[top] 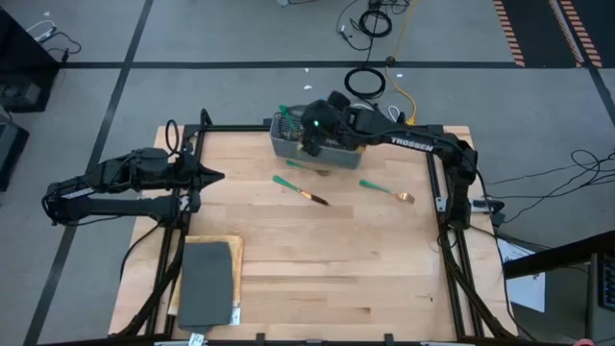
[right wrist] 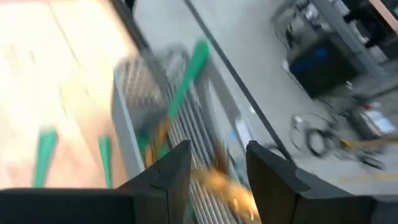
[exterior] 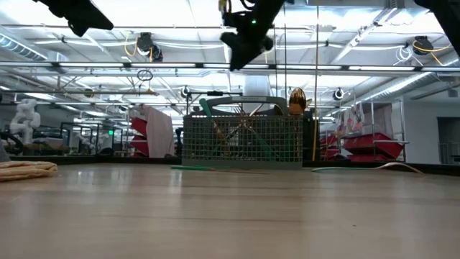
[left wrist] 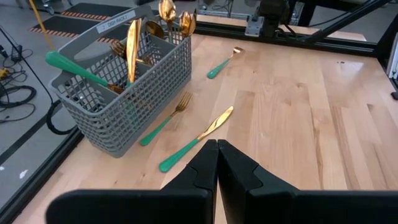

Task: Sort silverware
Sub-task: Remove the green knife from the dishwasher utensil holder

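The right gripper (top: 315, 135) hangs open and empty above the grey mesh caddy (top: 317, 142) at the far edge of the pale wooden table (top: 317, 259). The left gripper (top: 213, 176) waits shut at the table's left side. Most silverware (left wrist: 134, 46) stands in the caddy (workshop racks behind); a knife (top: 300, 189), fork (left wrist: 165, 121) and spoon (top: 386, 190) lie nearby.

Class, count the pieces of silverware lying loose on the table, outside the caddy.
3: a fork beside the caddy, a knife next to it, and a spoon farther off. The caddy might hide more.
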Controlling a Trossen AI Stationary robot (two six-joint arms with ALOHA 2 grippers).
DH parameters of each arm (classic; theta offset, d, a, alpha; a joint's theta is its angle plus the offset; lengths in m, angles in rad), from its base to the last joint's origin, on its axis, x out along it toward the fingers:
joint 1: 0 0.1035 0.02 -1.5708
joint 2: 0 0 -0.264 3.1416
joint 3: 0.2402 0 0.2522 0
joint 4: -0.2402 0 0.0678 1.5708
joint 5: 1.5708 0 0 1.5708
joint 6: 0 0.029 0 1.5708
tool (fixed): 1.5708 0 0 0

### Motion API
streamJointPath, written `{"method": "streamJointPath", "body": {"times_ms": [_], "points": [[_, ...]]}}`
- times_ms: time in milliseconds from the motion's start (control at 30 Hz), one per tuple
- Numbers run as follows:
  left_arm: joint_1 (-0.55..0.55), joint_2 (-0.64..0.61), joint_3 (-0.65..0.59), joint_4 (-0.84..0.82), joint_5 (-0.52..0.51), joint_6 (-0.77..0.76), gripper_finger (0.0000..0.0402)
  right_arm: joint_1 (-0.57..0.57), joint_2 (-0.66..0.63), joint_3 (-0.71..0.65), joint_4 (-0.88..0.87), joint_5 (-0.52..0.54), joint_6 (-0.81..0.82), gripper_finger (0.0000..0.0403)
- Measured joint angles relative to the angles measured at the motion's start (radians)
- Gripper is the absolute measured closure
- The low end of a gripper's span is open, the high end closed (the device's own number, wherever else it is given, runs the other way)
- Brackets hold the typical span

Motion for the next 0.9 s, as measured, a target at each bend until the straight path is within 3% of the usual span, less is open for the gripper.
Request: {"method": "streamJointPath", "body": {"times_ms": [267,600,900], "points": [[0.0,0.0,0.0,-0.001,0.0,-0.001,0.0386,-0.045,0.118,0.0,0.228,-0.182,0.063,0.0259],[0.0,0.0,0.0,-0.009,0.0,0.001,0.0386,-0.076,0.25,-0.002,0.313,-0.17,0.052,0.0259],[0.0,0.0,0.0,-0.012,0.0,0.024,0.0386,-0.104,0.255,-0.001,0.281,-0.185,0.056,0.0259]]}}
